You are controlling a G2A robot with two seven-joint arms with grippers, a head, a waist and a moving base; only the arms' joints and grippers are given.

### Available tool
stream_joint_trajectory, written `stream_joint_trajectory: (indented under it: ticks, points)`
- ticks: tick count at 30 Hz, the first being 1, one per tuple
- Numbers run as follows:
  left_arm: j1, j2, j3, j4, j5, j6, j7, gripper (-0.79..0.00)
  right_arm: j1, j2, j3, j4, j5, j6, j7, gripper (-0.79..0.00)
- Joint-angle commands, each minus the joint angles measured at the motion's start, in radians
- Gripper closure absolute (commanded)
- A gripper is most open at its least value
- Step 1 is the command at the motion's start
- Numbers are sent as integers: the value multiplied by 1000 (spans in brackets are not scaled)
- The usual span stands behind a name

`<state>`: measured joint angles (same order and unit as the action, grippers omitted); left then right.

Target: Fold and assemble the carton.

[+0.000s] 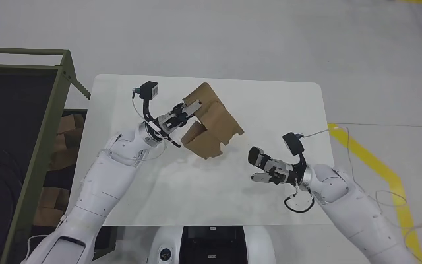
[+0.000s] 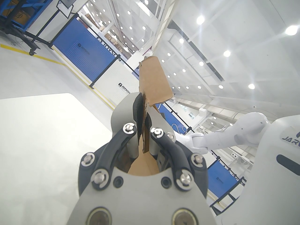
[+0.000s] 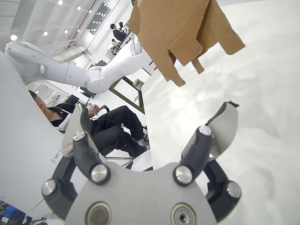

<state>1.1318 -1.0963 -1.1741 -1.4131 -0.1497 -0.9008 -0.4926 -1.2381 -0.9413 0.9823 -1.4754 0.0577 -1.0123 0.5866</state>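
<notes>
**Carton partly opened, flaps not yet folded**

We judge the brown corrugated cardboard carton only partly formed. It sits just above the centre of the top view, apparently raised off the white worktop, with its flaps hanging loose. Our left gripper has its fingers clamped on a panel edge. Our right gripper, lower right of centre, is apart from it with fingers spread wide.

plain brown carton, white table, olive-green frame — yellow line on grey floor
</notes>
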Motion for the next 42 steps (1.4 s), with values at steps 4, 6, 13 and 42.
stream_joint_trajectory:
  ticks: [4,6,13,42]
  points:
    - [7,-1,-1,-18,6,24,16,0,-6,-7,-6,-47,-94,39,-24,-785]
    - [12,-2,-2,-28,9,33,25,0,-8,-10,-11,-57,-129,37,-37,-785]
    - [12,-8,11,-32,-47,44,18,0,8,-22,-40,-51,-163,14,-53,-785]
    - [-2,-23,28,-29,-117,44,-36,0,77,-40,-84,33,-106,2,-42,-379]
